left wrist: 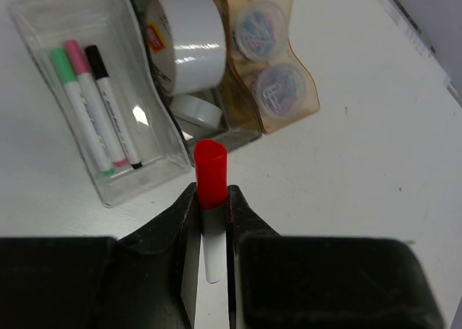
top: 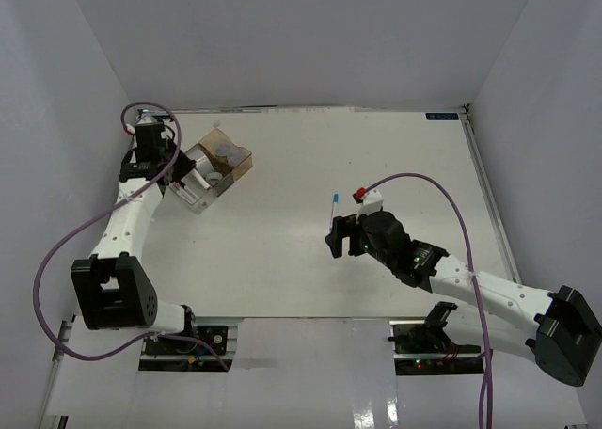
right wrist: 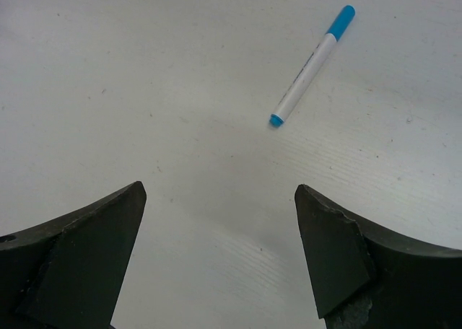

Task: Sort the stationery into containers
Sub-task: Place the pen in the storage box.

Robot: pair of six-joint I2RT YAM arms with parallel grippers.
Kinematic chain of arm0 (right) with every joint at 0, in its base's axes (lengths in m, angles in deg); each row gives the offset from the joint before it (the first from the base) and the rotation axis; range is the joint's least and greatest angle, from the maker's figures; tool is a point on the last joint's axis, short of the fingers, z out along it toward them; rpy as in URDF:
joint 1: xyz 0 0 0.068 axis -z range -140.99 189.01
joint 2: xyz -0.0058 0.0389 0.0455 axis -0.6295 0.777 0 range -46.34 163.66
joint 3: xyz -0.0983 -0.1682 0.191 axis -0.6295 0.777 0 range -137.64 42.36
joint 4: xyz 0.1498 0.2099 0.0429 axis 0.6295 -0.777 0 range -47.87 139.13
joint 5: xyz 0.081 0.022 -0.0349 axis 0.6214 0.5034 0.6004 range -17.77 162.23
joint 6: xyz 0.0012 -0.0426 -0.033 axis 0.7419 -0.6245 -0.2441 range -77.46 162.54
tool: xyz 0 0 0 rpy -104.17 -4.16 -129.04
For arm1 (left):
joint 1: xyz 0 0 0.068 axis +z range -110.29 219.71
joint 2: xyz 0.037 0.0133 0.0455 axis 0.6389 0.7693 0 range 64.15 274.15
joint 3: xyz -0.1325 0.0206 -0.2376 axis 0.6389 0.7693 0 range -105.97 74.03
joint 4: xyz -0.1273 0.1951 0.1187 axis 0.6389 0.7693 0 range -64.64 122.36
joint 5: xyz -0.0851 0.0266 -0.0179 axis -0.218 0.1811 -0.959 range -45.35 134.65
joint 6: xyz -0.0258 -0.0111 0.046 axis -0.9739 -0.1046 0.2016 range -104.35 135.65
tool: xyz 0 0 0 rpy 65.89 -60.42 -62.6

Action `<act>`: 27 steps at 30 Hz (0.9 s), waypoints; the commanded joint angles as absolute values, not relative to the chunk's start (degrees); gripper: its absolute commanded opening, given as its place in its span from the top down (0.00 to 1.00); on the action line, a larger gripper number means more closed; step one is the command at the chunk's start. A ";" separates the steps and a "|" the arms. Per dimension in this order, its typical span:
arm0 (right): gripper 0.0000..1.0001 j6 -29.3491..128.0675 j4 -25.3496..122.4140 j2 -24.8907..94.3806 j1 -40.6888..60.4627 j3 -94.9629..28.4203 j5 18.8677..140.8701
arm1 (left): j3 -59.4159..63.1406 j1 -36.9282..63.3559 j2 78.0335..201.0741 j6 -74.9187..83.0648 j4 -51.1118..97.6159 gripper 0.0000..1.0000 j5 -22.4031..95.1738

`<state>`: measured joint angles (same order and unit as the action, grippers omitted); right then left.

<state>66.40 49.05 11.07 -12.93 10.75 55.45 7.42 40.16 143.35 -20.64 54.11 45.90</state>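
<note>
Clenched on the red-capped marker [left wrist: 211, 172], the left gripper [left wrist: 211, 212] hangs just short of the container cluster [top: 214, 170] by the worktop's [top: 395, 147] far-left corner. That marker's long axis runs along the fingers, cap towards the boxes. A green marker [left wrist: 81, 109], pink marker [left wrist: 92, 102] and black marker [left wrist: 112, 105] lie parallel in the clear box [left wrist: 43, 22]. One tape ring [left wrist: 186, 47] and one small tape roll [left wrist: 196, 112] share the next box. Two round tubs [left wrist: 258, 29] fill the amber box [left wrist: 307, 102]. The right gripper [right wrist: 219, 192], spread and holding nothing, hovers mid-worktop near the single blue marker [right wrist: 310, 63]. Its cap points to the far edge, with bare surface all round.
</note>
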 commanded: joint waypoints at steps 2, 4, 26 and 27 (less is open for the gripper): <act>0.10 64.43 48.00 10.53 -13.11 10.90 52.72 | 3.29 47.26 147.10 -17.83 55.41 0.87 41.57; 0.10 64.25 47.55 10.35 -13.11 11.42 52.28 | 1.09 48.84 150.53 -18.10 55.33 0.85 41.40; 0.10 64.25 47.11 9.39 -13.11 13.18 51.40 | 0.11 51.14 161.44 -19.68 53.66 0.50 40.69; 0.10 64.34 47.02 9.30 -13.19 13.18 51.31 | 0.20 51.05 161.36 -19.59 53.66 0.48 40.69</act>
<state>64.61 46.01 9.74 -12.93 13.68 52.83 0.01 50.85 162.71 -19.77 54.39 40.53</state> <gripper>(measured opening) 0.900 0.507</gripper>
